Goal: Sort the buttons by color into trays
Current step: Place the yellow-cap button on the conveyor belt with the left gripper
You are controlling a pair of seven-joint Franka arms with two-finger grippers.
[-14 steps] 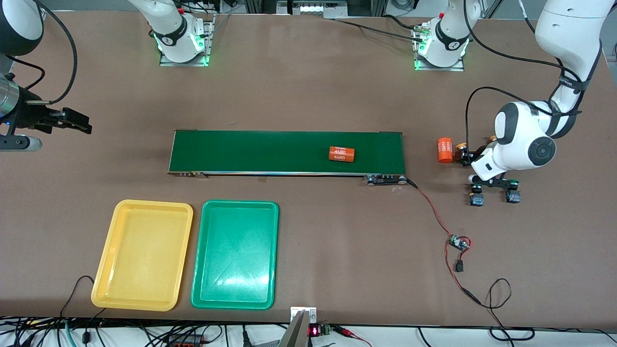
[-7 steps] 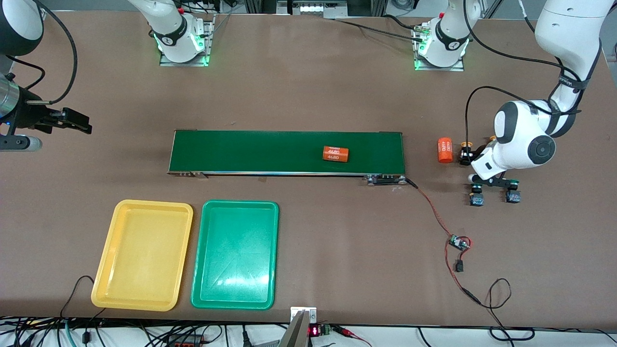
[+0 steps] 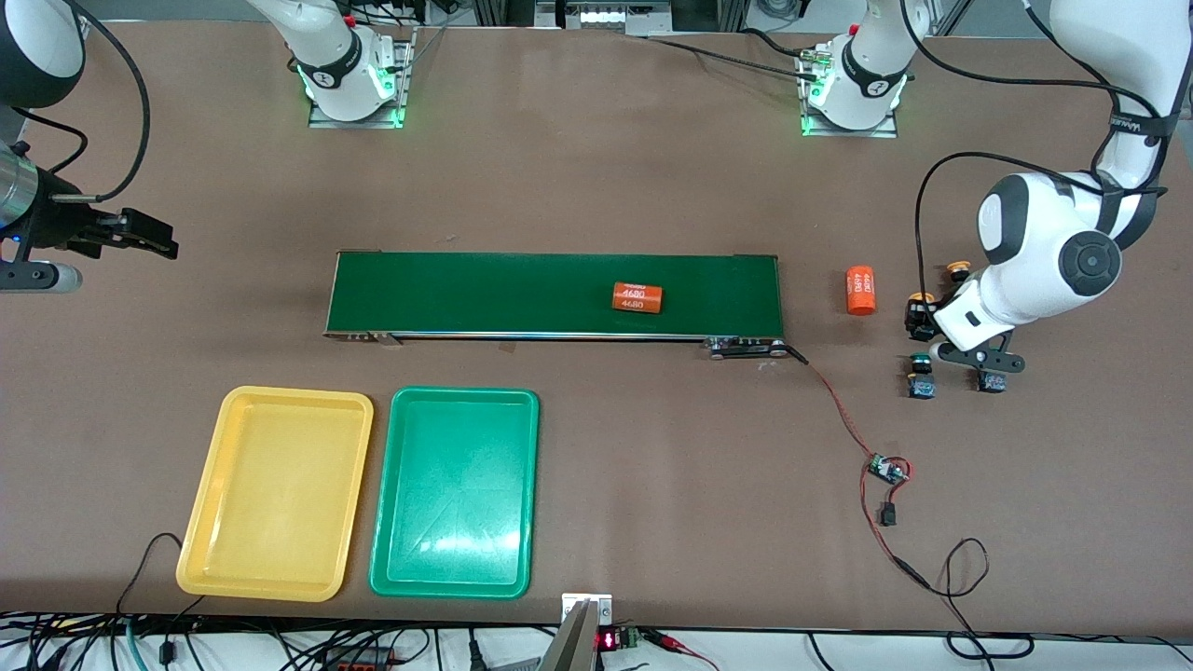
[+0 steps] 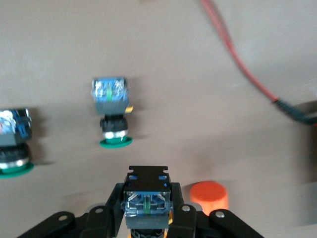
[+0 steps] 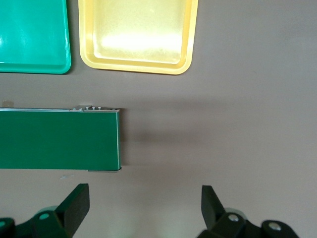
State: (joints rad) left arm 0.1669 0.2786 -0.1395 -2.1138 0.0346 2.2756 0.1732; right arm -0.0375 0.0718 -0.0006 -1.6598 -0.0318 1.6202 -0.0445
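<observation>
The brown counter [image 3: 596, 186] carries a yellow tray [image 3: 277, 494] and a green tray [image 3: 455, 492] side by side, ready for sorting. At the left arm's end, the left hand [image 4: 147, 218] pinches 1 yellow button [image 3: 921, 311] by its body, lifted above 2 green buttons [image 4: 112, 111], presumably bound for the yellow tray. The right hand [image 5: 143, 208] waits spread wide over the table beyond the belt [image 3: 555, 294] end.

The table [image 3: 596, 168] is brown with a matte top. A long dark green conveyor belt [image 3: 522, 294] lies across its middle. Nearer the front camera, toward the right arm's end, a yellow tray [image 3: 200, 550] and a green tray [image 3: 391, 559] sit side by side, both resting flat. Toward the left arm's end, an orange cylinder [image 3: 861, 290] lies on the table near the belt's end, with two green-capped buttons [image 3: 922, 383] [image 3: 994, 380] close by. A red cable [image 3: 843, 415] runs from the belt to a small circuit board [image 3: 885, 469].
</observation>
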